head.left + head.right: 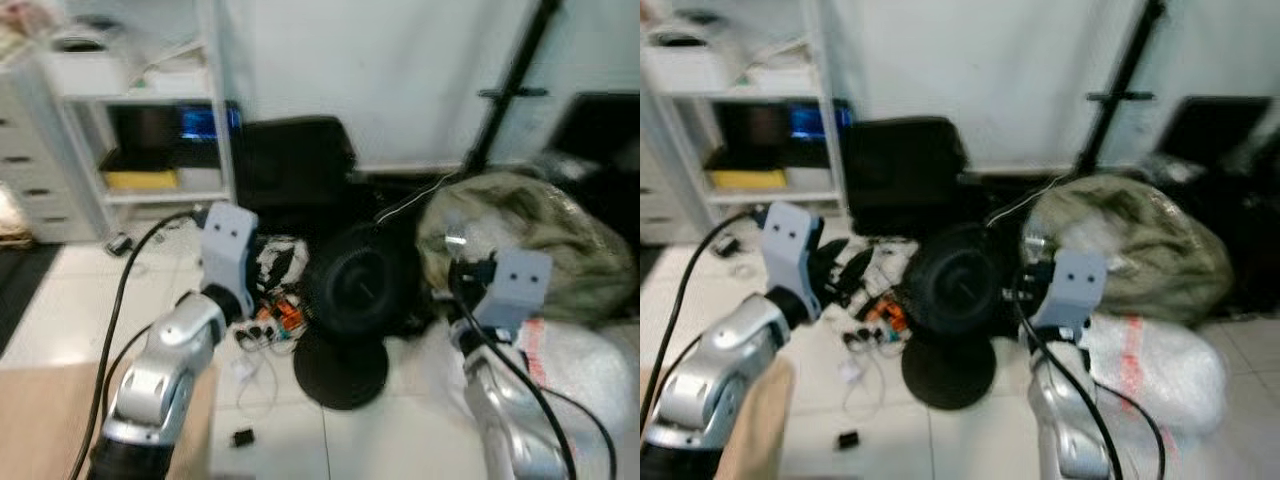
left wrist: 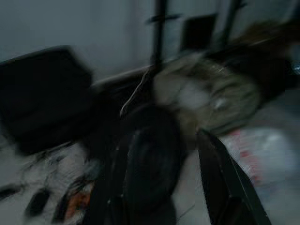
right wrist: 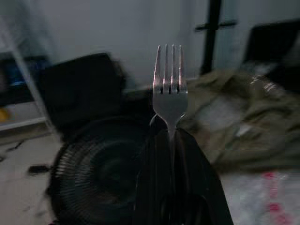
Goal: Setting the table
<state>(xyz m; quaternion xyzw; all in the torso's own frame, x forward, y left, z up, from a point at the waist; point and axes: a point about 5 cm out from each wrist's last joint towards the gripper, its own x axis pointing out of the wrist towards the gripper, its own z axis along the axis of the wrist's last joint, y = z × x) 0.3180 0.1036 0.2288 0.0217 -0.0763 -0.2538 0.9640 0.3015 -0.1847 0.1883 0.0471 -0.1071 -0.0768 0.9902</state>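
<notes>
A silver fork (image 3: 170, 89) stands tines up between the black fingers of my right gripper (image 3: 171, 133), which is shut on its handle. In the eye views that gripper (image 1: 1025, 280) is raised at the right, in front of an olive bag. My left gripper (image 2: 161, 140) is raised at the left (image 1: 840, 270), open with nothing between its fingers. A tan wooden table corner (image 1: 40, 420) shows at the lower left, under my left arm. All views are blurred.
A black floor fan (image 1: 355, 285) stands on the white tiles straight ahead, with loose cables and small items (image 1: 275, 320) beside it. A white shelf unit (image 1: 150, 100) is at the back left, a black case (image 1: 295, 160) behind, an olive bag (image 1: 530, 225) and white plastic bag (image 1: 590, 370) at the right.
</notes>
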